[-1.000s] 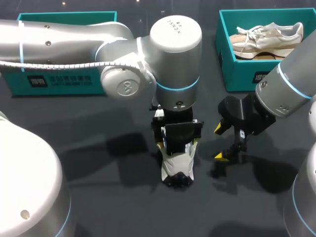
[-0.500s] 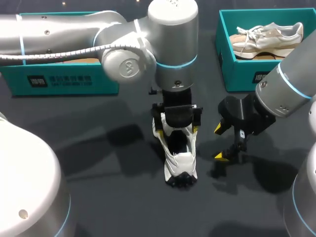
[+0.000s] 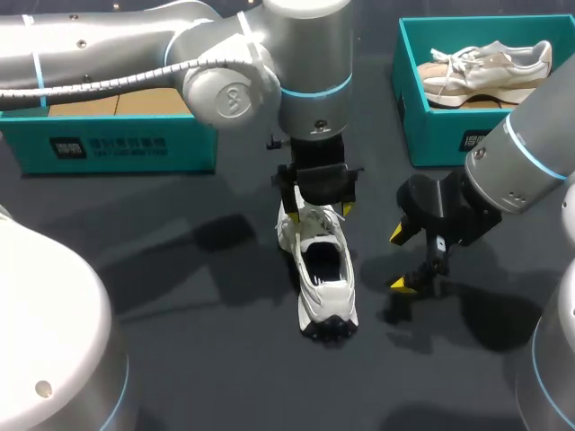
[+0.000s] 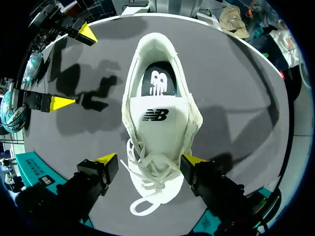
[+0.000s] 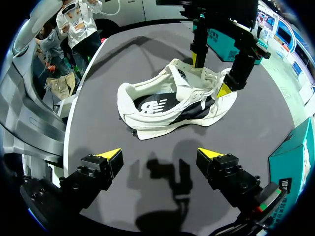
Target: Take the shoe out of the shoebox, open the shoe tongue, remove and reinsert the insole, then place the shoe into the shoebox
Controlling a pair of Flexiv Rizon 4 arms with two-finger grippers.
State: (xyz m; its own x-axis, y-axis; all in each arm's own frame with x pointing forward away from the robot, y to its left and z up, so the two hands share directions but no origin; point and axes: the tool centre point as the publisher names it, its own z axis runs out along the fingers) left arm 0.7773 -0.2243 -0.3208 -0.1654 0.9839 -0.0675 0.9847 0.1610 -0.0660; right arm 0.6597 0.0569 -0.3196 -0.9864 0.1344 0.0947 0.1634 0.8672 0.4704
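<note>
A white shoe stands upright on the dark table, its heel toward the front edge. Its white tongue lies over the opening, and the black insole shows behind it. My left gripper hangs over the laced toe end. Its fingers straddle the shoe there, open, with a gap at one side. My right gripper stands open just right of the shoe, with nothing between its fingers. The teal shoebox sits at the back left.
A second teal box at the back right holds a beige shoe. My left arm stretches across the back of the table, over the left box. Bare table lies in front of the shoe.
My left gripper has drawn back from over the shoe's opening to its toe end, uncovering the tongue and insole. The shoe has shifted slightly. The right arm has not moved.
</note>
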